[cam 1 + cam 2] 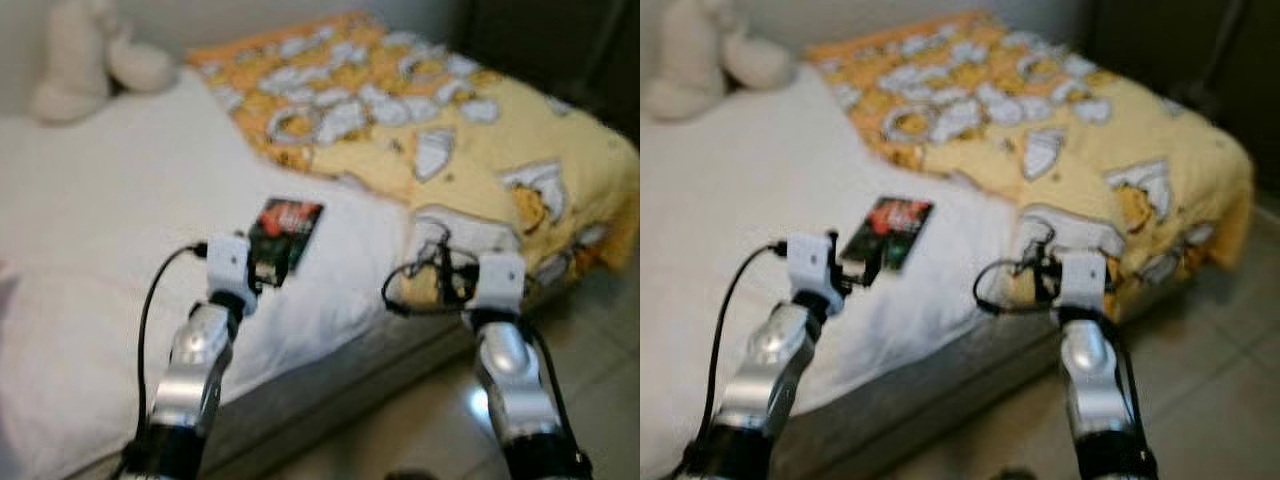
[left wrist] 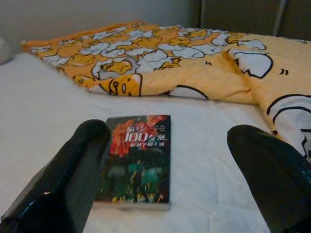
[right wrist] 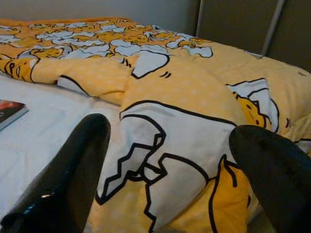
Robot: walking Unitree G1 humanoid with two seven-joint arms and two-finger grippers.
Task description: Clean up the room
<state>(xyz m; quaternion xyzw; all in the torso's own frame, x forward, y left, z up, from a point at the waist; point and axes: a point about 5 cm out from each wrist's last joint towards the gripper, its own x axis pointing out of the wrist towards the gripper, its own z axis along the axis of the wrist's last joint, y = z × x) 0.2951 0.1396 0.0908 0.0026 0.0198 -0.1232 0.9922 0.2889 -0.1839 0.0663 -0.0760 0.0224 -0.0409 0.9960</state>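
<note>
A bed (image 1: 90, 250) with a white sheet stands before me. Beside it is a pale tiled floor (image 1: 610, 330). Behind the bed, the wall (image 2: 97, 12) is grey.

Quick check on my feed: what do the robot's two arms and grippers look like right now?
Both arms are silver with white wrist blocks and looping black cables. The left gripper and right gripper each have two long, rounded black fingers.
</note>
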